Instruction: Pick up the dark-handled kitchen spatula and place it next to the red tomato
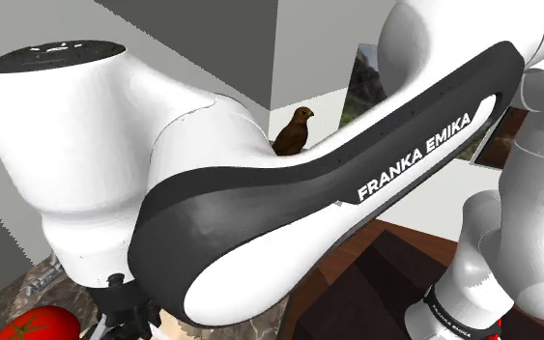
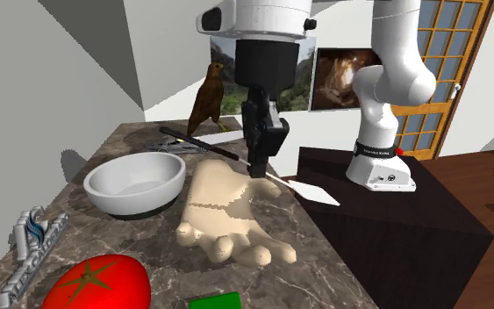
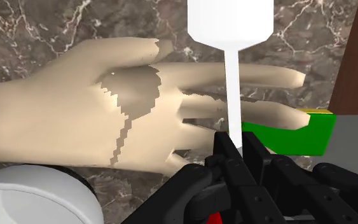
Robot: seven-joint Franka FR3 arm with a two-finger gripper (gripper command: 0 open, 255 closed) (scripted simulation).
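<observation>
Jaws: closed on the spatula's thin white shaft; in the wrist view you see the 2 fingers (image 3: 222,153) pinching it from both sides.
Gripper (image 2: 258,168): points straight down, above the fingers of a beige model hand (image 2: 227,215).
Spatula (image 2: 317,195): lies across under the gripper, its dark handle toward the bird and its white blade over the marble counter. You cannot tell whether it is clear of the surface.
Model hand: lies flat on the marble counter (image 2: 324,255), just below the spatula shaft.
Green block (image 3: 298,133): sits just past the model hand's fingertips.
Bowl (image 2: 135,184): 1 pale bowl, upright, just beside the model hand.
Tomato (image 2: 100,283): red, at the counter end nearest the second exterior camera, well apart from the spatula, with bowl and model hand between them.
Bird figurine (image 2: 208,98): brown, upright at the counter's far end, beyond the spatula's handle.
</observation>
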